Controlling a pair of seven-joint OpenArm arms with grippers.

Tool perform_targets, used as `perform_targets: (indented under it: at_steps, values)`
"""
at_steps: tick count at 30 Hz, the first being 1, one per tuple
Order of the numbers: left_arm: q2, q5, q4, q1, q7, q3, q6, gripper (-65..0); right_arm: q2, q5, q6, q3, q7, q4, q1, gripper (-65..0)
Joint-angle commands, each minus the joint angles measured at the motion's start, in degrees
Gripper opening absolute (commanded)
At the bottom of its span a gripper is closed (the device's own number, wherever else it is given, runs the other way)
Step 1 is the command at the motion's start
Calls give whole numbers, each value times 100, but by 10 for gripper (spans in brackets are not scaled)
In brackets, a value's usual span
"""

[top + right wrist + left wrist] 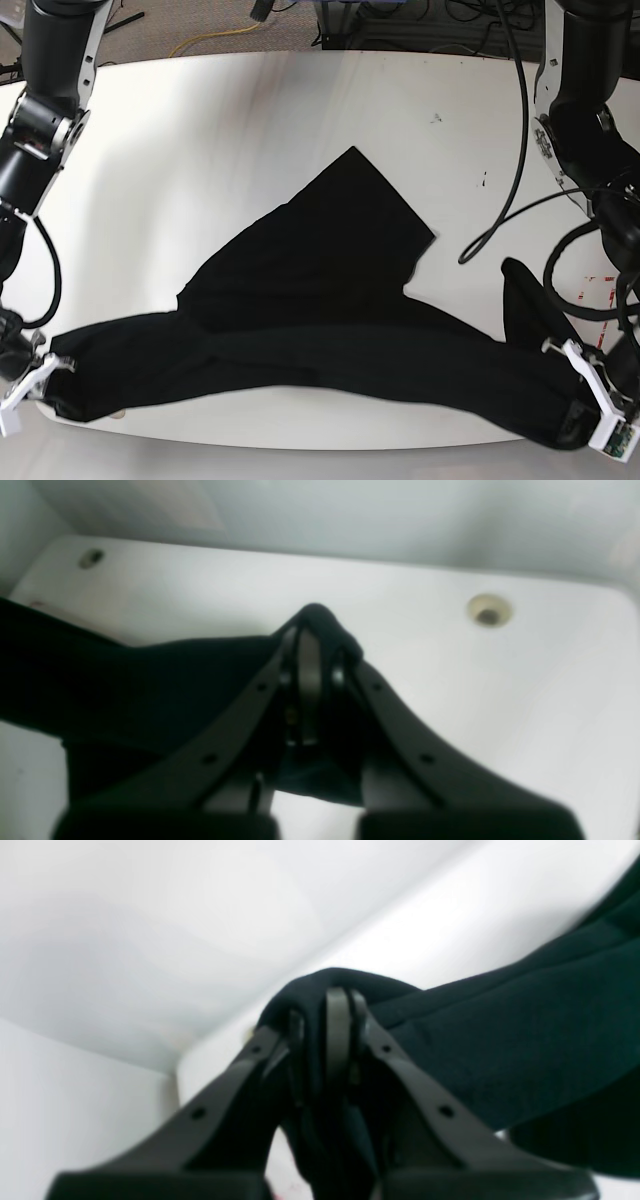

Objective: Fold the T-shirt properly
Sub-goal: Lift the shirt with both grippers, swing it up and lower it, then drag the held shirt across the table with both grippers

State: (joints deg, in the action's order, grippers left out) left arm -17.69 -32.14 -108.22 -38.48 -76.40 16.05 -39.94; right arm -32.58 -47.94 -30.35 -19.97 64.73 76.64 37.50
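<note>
"What are the grippers doing?"

"The left gripper [325, 1015] is pinching one end of the black T-shirt [330, 260], its jaws closed on the cloth. The right gripper [317, 650] is clamping the opposite end, also closed on fabric."

"And where is the rest of the shirt lying?"

"It's stretching between the two grippers, and beyond them a part is spreading over the white table [420, 90]. Just beside the left gripper, a flap of black cloth is sticking up on the far side."
</note>
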Motion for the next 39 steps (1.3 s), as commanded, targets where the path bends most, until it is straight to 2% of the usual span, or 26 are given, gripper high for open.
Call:
perform_targets:
  at_steps: [1, 6, 9, 12, 20, 22, 27, 30, 37, 39]
  values:
    - [-108, -34, -39, -886, 84, 25, -6, -644, -457, -107, -29, 392, -183, -55, 1028, -650]
    - [-116, -25, 594, -1906, 84, -106, -6, -644, -835, -107, -29, 1025, -174, -337, 2330, -650]
    - [-116, 212, 998, -2425, 84, -106, -6, -644, -1019, -107, -29, 1430, -165, -504, 3024, -650]
    - [-116, 238, 1209, -2750, 84, -106, -6, -644, -1063, -116, -29, 1764, -112, -521, 3569, -650]
    - [-134, 238, 1218, -2583, 75, -133, -6, -644, -1353, -494, -38, 2054, 19, -521, 3730, -650]
    - [-292, 238, 1218, -2389, 23, -142, -6, -644, -1415, -678, -38, 2027, 19, -521, 3446, -650]
    - [-371, 238, 1218, -1660, -224, -142, -6, -644, -1678, -1311, -3, 1983, 55, -512, 2470, -650]
    - [-442, 238, 1218, -1106, -232, -106, -6, -644, -1722, -1672, -3, 1588, 55, -512, 1679, -650]
    - [-468, 238, 787, 257, -241, -98, -6, -644, -1661, -1777, -11, 586, 230, -407, -97, -650]
    - [-468, 238, 638, 652, -329, -98, -6, -644, -1503, -1777, -11, 357, 239, -231, -589, -650]
